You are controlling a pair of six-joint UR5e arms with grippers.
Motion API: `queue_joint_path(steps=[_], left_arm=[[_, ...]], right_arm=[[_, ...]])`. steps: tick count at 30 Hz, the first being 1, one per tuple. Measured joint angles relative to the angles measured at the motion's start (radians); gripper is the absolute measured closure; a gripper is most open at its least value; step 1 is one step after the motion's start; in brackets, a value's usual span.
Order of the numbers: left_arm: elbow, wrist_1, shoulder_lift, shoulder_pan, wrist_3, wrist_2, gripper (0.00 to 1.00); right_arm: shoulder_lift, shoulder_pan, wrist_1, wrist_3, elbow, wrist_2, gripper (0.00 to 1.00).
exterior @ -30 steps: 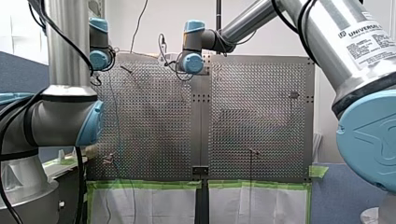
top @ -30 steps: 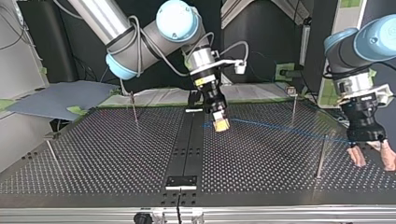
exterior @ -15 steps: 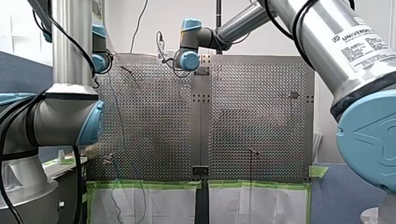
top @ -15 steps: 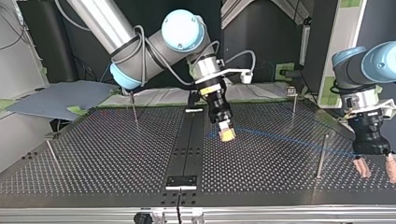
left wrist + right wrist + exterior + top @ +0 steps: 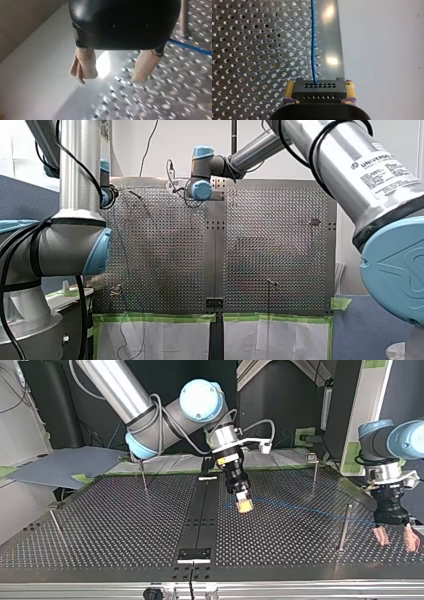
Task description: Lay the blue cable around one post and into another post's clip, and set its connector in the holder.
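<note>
Perforated table (image 5: 125, 525) with thin posts (image 5: 144, 476) standing on it. Right gripper (image 5: 244, 505) just right of the middle strip, yellow pads clamped on the black connector (image 5: 319, 90). Left gripper (image 5: 396, 537) at the top view's right edge, beige pads wide apart, holding nothing. Blue cable (image 5: 300, 508) running from the connector toward the left gripper, near 1 post (image 5: 344, 527), neither wrapped nor clipped. Early stage, by judgement: routing, clipping and seating all left.

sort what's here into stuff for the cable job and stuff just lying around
For the job: blue cable, connector in my right hand, open left hand, posts.
Lying about: blue-grey sheet, green tape, white paper.
</note>
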Motion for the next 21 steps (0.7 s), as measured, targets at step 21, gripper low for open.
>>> queue_joint_path(steps=[21], left_arm=[[-0.003, -0.047, -0.073, -0.027, 0.050, 0.017, 0.00]], right_arm=[[0.035, -0.015, 0.044, 0.007, 0.001, 0.065, 1.00]])
